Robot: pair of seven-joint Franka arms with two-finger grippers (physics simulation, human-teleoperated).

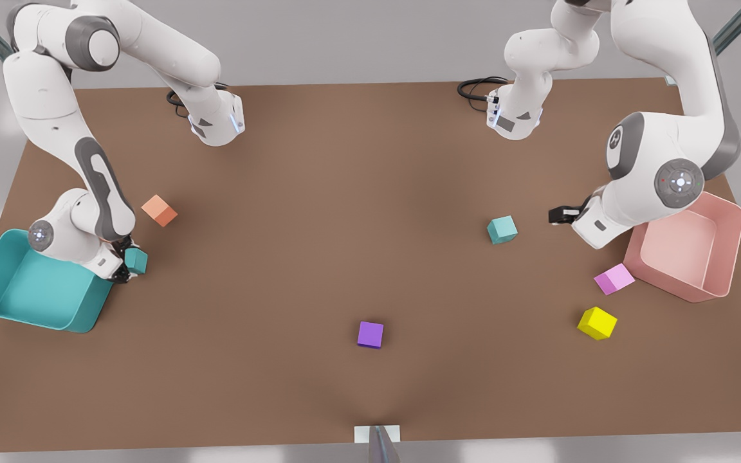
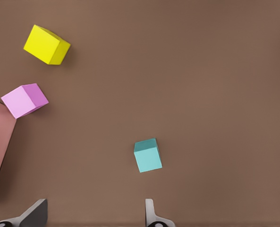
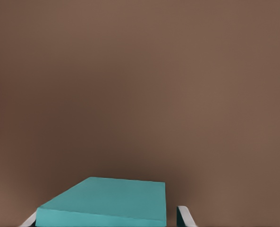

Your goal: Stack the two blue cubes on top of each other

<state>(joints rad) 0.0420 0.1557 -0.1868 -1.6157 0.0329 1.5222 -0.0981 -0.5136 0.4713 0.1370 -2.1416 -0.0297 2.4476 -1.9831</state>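
At the front view's left, beside the teal tray (image 1: 36, 289), your right gripper (image 1: 127, 262) has its jaws pinching one teal cube (image 1: 136, 260). The right wrist view shows what the front cannot: the cube's (image 3: 106, 202) flat matte face close up, a pale finger (image 3: 184, 216) tight at each side. At the front view's right, your left gripper (image 1: 554, 215) hovers with jaws spread, and the left wrist view shows both fingers (image 2: 151, 215) wide apart over the bench (image 1: 319, 212). The second teal cube (image 1: 502, 229) rests on the bench at about 9 o'clock from it, near but untouched. Outward lie plain matte cubes: pink (image 1: 613, 278), yellow (image 1: 597, 323), purple (image 1: 370, 334), orange (image 1: 159, 210). The pink tray (image 1: 724, 257) is smooth and round-cornered.
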